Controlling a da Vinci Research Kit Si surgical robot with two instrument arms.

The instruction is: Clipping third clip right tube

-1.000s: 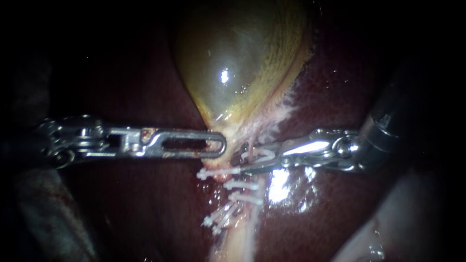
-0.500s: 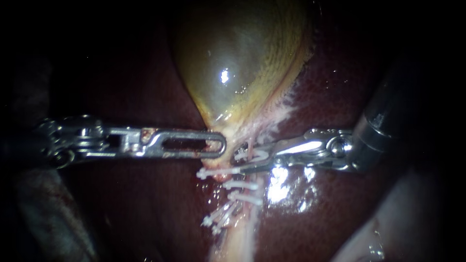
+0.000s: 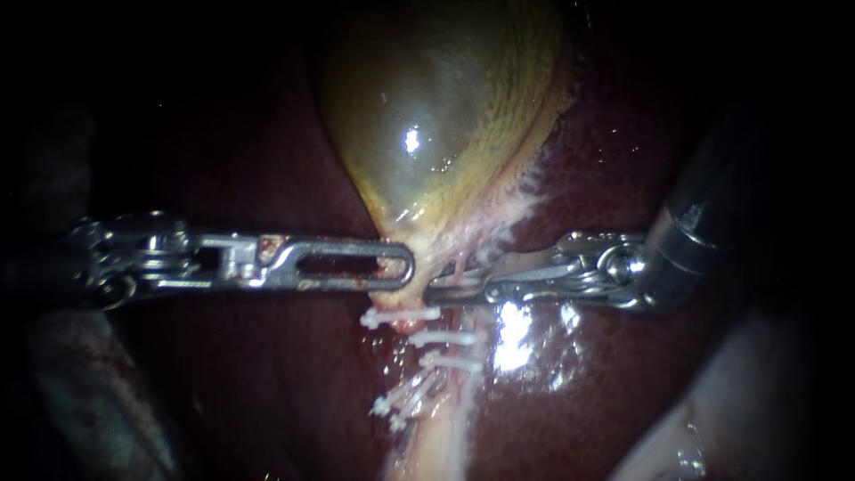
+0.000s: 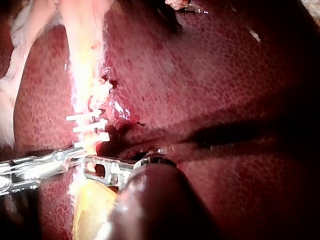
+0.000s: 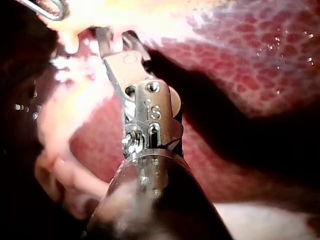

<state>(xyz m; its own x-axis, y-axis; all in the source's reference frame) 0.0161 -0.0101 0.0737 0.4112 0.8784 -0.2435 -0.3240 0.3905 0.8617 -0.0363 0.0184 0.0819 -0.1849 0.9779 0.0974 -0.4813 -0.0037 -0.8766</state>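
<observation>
Centrally, just below the middle of the endoscope view, the jaws of the right instrument [image 3: 445,289] are seen parted on either side of the pale tube [image 3: 443,419], right under the neck of the gallbladder [image 3: 427,116]. Its shaft is led in from the right edge of the frame.

Just beside those tips, on their left, the slotted jaws of the left instrument [image 3: 401,267] are closed on the gallbladder's narrow lower end. Its shaft is stretched level to the left edge.

Directly beneath both tips, several white clips [image 3: 443,338] are set crosswise on the tube. They are stacked one under another toward the bottom centre, and the lowest ones are tilted.

The yellow-green gallbladder is spread across the upper centre, with a bright glint on it. Dark red liver [image 3: 623,178] is seen all round it, wet and shining under the right instrument.

In the left wrist view the same clips are seen just ahead of the two meeting instruments.
</observation>
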